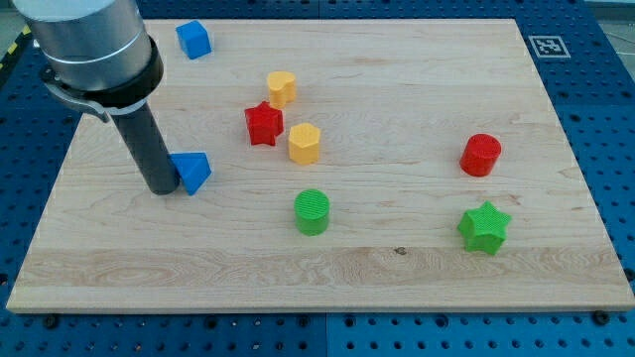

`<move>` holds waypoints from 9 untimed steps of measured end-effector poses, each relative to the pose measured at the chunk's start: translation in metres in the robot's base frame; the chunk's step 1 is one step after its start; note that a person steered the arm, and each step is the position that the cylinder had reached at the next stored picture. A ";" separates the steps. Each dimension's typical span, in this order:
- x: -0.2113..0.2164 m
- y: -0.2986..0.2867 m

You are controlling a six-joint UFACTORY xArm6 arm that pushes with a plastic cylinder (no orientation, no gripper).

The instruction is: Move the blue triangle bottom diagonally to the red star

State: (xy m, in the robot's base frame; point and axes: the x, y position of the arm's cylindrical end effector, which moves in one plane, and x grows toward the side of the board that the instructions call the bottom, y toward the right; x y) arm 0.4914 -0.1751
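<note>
The blue triangle point(193, 171) lies on the wooden board at the view's left of centre. The red star point(263, 124) sits up and to the right of it. My tip point(162, 188) is at the end of the dark rod, touching the triangle's left side. The rod and arm body rise toward the view's top left.
A blue cube point(193, 40) is near the top left. A yellow heart point(282, 87) and a yellow hexagon point(305, 143) flank the red star. A green cylinder point(312, 211), a red cylinder point(481, 155) and a green star point(484, 228) lie to the right. The board's edge point(298, 309) runs along the bottom.
</note>
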 end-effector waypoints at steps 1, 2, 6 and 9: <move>-0.001 0.000; -0.003 0.003; -0.019 0.032; 0.017 0.094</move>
State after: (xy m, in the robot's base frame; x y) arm 0.5082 -0.0806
